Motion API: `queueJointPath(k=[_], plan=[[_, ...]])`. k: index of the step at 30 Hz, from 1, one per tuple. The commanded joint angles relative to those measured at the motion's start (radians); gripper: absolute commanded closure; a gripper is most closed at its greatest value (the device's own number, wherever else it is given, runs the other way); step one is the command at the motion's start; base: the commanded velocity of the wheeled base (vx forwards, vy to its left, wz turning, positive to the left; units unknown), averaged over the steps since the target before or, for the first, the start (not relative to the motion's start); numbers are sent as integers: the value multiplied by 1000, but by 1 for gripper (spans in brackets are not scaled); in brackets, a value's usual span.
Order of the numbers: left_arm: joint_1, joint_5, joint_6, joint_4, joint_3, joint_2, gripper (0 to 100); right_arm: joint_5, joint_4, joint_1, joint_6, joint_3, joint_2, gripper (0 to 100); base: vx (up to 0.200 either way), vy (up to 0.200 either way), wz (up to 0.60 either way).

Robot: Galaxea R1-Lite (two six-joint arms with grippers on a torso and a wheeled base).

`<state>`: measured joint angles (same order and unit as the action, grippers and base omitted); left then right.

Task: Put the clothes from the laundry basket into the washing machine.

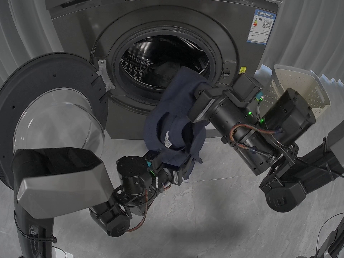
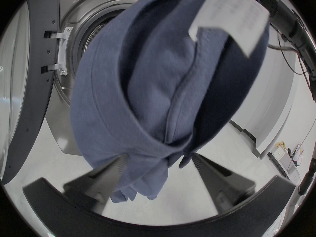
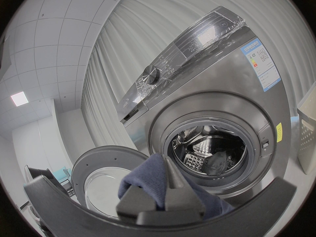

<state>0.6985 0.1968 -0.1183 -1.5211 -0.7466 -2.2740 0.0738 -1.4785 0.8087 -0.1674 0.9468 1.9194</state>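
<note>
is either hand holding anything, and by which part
The right hand pinches the navy garment near its top; the left hand is open around its lower end.

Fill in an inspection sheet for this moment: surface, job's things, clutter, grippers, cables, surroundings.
Surface: grey tiled floor.
Job's things: blue garment hangs before the open washing machine; dark garment lies in the drum; laundry basket stands beside the machine, on the robot's right.
Clutter: nothing seen.
Grippers: right gripper, jaws shut on the blue garment's top; left gripper below, jaws open around its lower end.
Cables: braided cable on the right arm; looped cable under the left arm.
Surroundings: pale curtain behind the machine; door stands open to the robot's left.
</note>
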Motion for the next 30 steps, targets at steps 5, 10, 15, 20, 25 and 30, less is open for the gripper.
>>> queueJointPath(k=[5,10,15,20,25,30], plan=[[-20,10,-3,-1,-27,21,100,0,-2,-2,0,-16,-2,100,0,0,0],[-30,9,-1,-1,3,80,100,1,-2,-14,0,-19,-2,100,0,0,0],[-28,-5,3,2,105,211,100,3,7,-39,0,-26,-6,100,0,0,0],[-37,-42,5,5,250,367,100,3,6,-74,0,-59,-23,100,0,0,0],[-105,-79,11,4,305,478,100,3,4,-92,0,-140,-62,100,0,0,0],[-180,-140,9,16,288,561,100,1,-3,-112,0,-186,-94,100,0,0,0]])
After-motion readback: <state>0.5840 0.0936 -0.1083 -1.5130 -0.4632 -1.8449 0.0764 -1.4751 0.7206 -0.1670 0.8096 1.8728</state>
